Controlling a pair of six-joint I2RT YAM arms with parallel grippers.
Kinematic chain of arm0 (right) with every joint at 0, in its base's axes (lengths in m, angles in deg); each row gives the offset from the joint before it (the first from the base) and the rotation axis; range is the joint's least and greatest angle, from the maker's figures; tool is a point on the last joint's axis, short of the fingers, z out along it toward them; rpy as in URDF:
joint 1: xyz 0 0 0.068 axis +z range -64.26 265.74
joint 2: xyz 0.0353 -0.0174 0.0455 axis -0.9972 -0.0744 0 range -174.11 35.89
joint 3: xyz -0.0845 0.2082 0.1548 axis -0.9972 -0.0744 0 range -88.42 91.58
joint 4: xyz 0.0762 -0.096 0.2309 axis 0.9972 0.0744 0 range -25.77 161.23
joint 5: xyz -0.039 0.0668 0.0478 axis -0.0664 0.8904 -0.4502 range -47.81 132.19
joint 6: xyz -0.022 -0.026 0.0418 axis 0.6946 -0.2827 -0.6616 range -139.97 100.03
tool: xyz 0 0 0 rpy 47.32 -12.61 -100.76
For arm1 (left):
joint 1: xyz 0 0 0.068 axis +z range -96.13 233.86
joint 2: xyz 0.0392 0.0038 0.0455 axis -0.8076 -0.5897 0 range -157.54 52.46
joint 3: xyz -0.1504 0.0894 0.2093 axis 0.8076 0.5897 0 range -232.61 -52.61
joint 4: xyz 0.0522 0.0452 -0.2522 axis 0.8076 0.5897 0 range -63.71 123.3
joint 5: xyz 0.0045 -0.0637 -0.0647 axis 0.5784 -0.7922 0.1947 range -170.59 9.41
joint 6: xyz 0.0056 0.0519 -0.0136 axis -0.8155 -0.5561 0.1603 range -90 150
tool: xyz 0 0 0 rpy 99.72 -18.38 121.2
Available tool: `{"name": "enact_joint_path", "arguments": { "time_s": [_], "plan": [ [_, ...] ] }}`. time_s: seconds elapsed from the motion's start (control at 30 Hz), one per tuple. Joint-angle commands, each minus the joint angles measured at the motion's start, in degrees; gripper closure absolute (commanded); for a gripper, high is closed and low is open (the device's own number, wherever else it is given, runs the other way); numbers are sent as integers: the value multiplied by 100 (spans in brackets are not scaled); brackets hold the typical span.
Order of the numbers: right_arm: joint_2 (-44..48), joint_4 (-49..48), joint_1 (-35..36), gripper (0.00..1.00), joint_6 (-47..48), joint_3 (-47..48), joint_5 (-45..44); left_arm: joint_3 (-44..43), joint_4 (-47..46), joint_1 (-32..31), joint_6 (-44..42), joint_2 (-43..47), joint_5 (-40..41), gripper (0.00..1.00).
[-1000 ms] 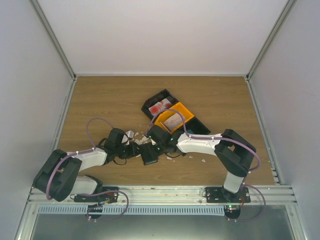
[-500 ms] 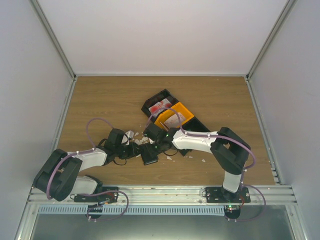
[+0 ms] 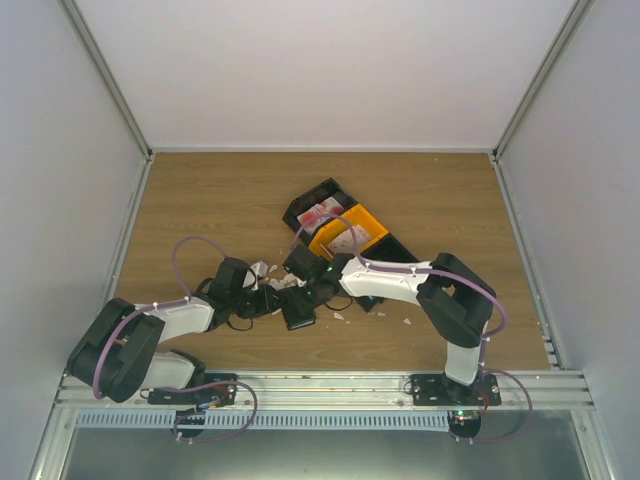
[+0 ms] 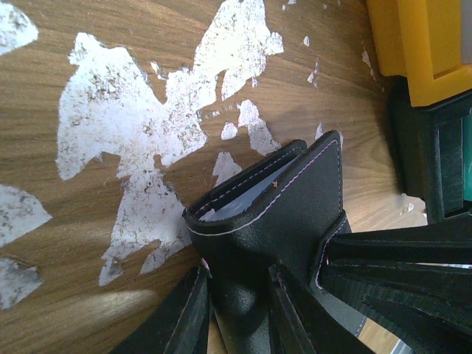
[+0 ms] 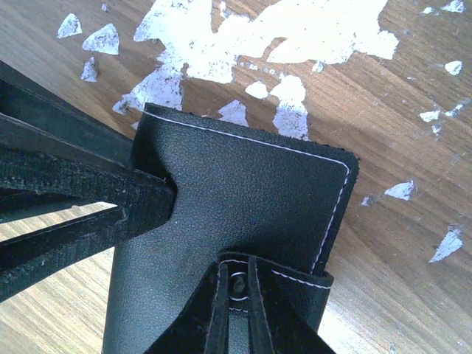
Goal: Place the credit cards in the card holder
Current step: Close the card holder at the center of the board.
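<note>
Black card holder [image 5: 236, 199] with pale stitching; orange bin [image 3: 366, 222]; wood-grain table [image 3: 220, 200].

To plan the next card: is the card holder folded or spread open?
Folded, slightly gaping. In the left wrist view the two covers of the card holder lie close together, with a narrow gap showing something pale inside.

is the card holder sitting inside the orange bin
No, the left gripper holds the card holder over the wooden table, with the orange bin off to one side.
</note>
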Motion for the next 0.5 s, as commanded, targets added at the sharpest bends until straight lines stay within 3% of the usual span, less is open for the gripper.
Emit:
{"name": "enact_joint_path", "arguments": {
  "time_s": [0.0, 0.13, 0.3, 0.47],
  "plan": [
    [-638, 354, 119, 98, -162, -367, -351, 124, 200, -82, -87, 21, 162, 75],
    [128, 172, 75, 94, -302, -233, -867, -46, 563, -82, -106, 437, 350, 72],
    [1338, -153, -47, 67, -487, -328, -1444, -533, 1246, -88, -165, 1190, 795, 62],
    [2629, -48, -119, 54, -652, -710, -2353, -1078, 1902, -82, -250, 1960, 1216, 50]
  ]
}}
